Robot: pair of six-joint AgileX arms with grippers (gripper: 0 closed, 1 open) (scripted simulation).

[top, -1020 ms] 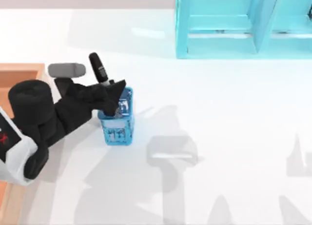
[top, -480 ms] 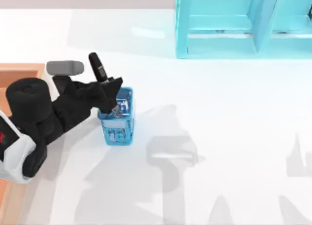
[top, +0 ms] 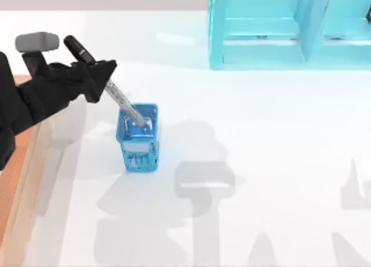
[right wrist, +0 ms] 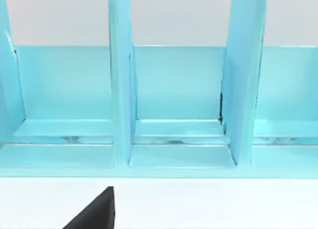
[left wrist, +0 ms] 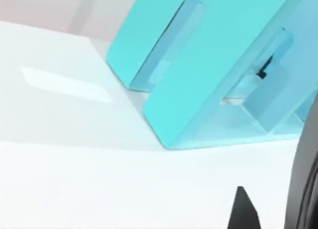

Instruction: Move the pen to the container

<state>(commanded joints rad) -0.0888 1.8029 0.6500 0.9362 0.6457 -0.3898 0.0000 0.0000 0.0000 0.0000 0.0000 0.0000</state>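
White and smooth, the table (top: 261,163) is edged at its left by the wooden container (top: 20,163), of which a pale rim and orange-brown floor are seen. Above that edge the left gripper (top: 95,81) is clamped on the pen (top: 101,76). Its slim shaft is tilted, black cap up-left, silver-grey barrel running down-right into the blue mesh cup (top: 138,138). A teal shelf unit (top: 290,29) is set at the far right. The right gripper's (right wrist: 94,211) opening cannot be told.
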